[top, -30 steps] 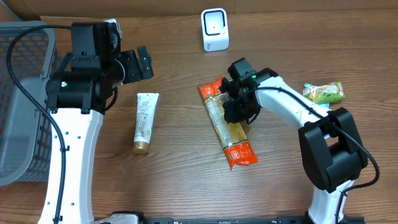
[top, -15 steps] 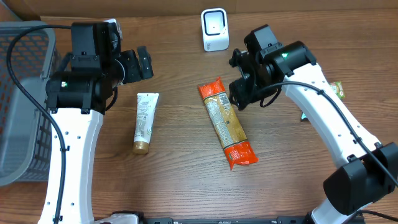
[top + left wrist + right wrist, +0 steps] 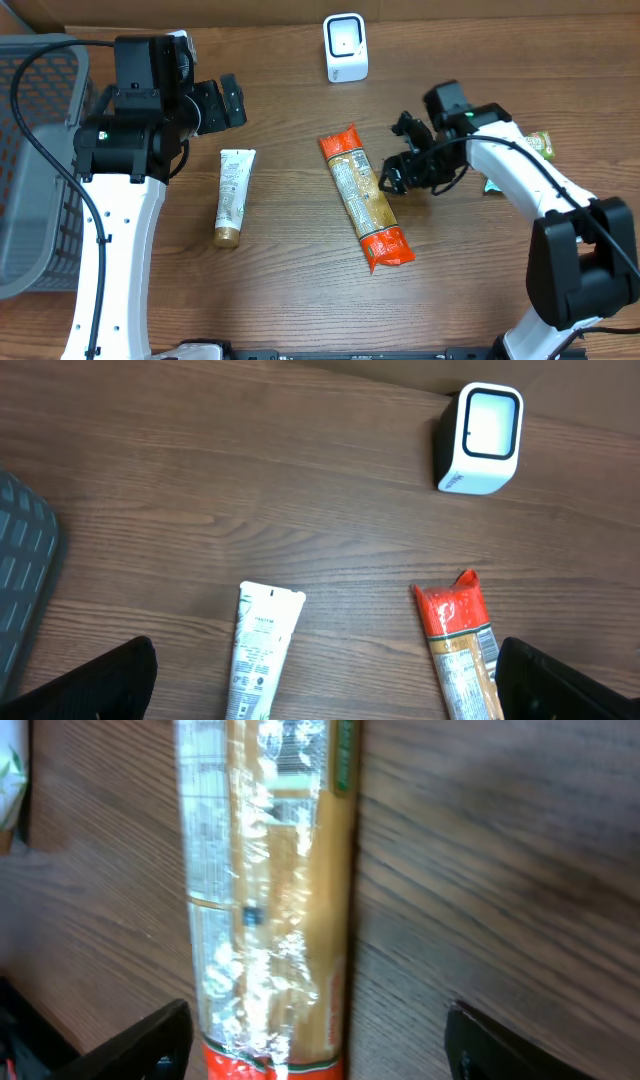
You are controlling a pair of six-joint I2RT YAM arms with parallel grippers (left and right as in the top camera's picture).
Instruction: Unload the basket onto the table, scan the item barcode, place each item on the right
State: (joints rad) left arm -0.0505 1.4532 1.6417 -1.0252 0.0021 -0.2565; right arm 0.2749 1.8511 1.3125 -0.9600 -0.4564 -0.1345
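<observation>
Now that my right gripper [image 3: 400,165] has let go, the pasta packet [image 3: 363,200] lies flat on the table [image 3: 290,290] on the same slant it had a second ago. It has not moved at all. A second back my fingers were pinched in on top of it. Then the arm swung up empty toward the barcode scanner [image 3: 346,47], and it has now dropped back down just beside the packet's right edge. By my reckoning that pick failed, or I gave it up. Nothing has reached the scanner, so the scan is not yet done and I need a fresh grasp.

The packet sits mid-table, orange ends up and down the slant, between the cream tube [image 3: 233,195] and my right gripper, well apart from the scanner at the far edge. In the right wrist view a printed panel shows on the upper face under the shiny film, but it is too blurred to pick out a barcode.

My right arm reaches in low from the right, elbow out, wrist turned toward the packet. The fingers are spread wide and hold nothing. From the wrist they frame the packet on either side, and I cannot tell whether a tip brushes it.

My left gripper [image 3: 232,100] hangs high on the far left near the grey basket [image 3: 30,160], its fingers fully spread and empty — parked, looking down on tube, packet top and scanner.
</observation>
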